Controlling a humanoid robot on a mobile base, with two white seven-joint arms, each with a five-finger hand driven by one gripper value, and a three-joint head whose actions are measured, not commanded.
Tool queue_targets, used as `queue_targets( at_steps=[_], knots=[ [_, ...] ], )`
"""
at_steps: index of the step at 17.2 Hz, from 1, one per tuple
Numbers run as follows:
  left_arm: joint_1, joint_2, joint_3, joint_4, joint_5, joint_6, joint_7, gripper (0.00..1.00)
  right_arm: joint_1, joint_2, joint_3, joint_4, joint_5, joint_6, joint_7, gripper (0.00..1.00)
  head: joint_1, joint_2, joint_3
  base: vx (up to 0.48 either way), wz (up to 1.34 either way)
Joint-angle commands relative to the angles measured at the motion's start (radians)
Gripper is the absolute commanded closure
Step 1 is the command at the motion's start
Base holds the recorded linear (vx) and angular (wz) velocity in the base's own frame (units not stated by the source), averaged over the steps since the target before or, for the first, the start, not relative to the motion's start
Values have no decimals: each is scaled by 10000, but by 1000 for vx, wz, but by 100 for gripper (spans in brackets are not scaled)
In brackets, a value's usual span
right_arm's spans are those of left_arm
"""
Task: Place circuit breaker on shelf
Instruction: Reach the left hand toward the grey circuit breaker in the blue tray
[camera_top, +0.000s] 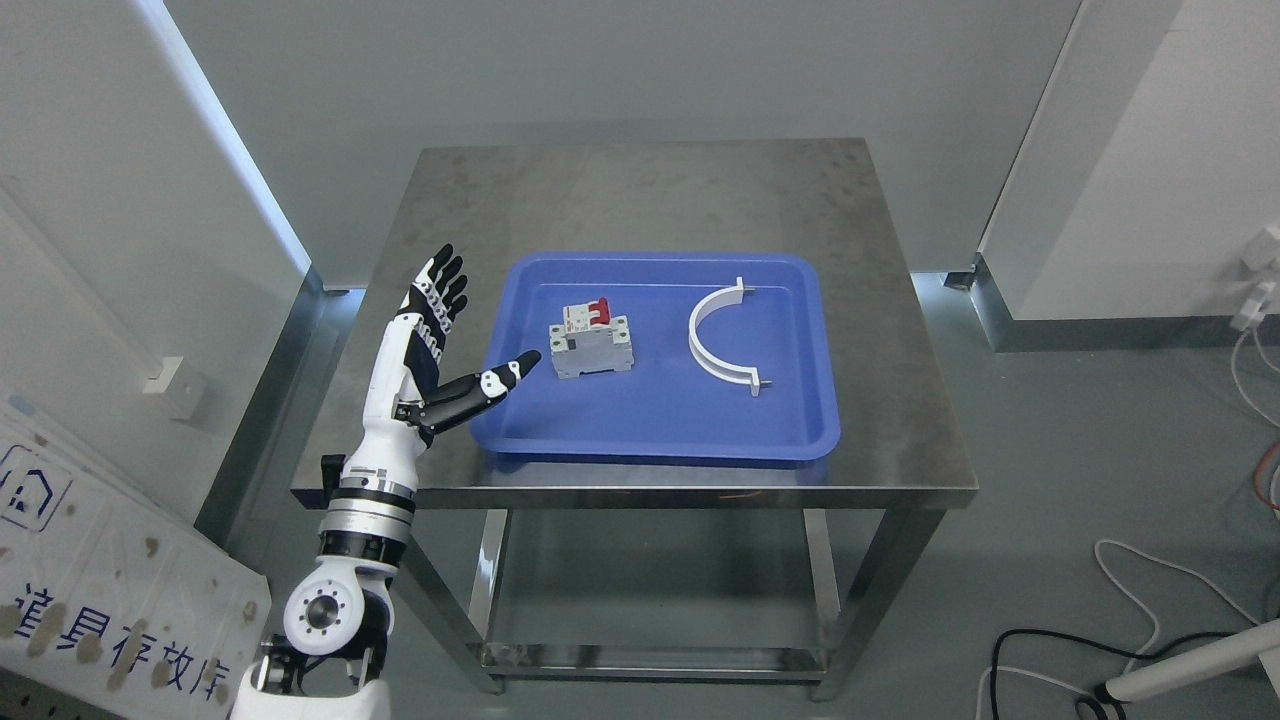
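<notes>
Our left hand (440, 335) poised beside the circuit breaker (592, 340), nothing gripped yet.

We see the breaker lying in the blue tray (660, 425), left of the white curved clamp (722, 335), its long axis roughly across the picture. It lies just to the right of our thumb tip, apart from it. Our fingers (440, 290) are spread wide and hold nothing; the right arm is out of view.

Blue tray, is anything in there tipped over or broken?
Nothing stands out. In the blue tray the circuit breaker and the white curved clamp lie apart, neither looking broken. The open left hand waits beside it.
</notes>
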Motion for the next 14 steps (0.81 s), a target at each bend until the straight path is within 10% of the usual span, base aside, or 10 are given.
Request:
queue_targets(
  at_steps=[1, 8, 14],
  knots=[
    [240, 0, -380, -694, -13, 71, -13, 0, 1, -175, 199, 1, 1, 339, 7, 0, 0, 0, 0, -1, 38],
    [-1506, 1143, -164, 333, -1342, 454, -1758, 1, 1, -175, 199, 1, 1, 339, 22, 0, 0, 26, 0, -4, 2],
    [-3178, 1176, -654, 961, -4549, 2939, -4569, 6, 1, -175, 199, 1, -14, 339, 7, 0, 0, 122, 0, -2, 6]
  ],
)
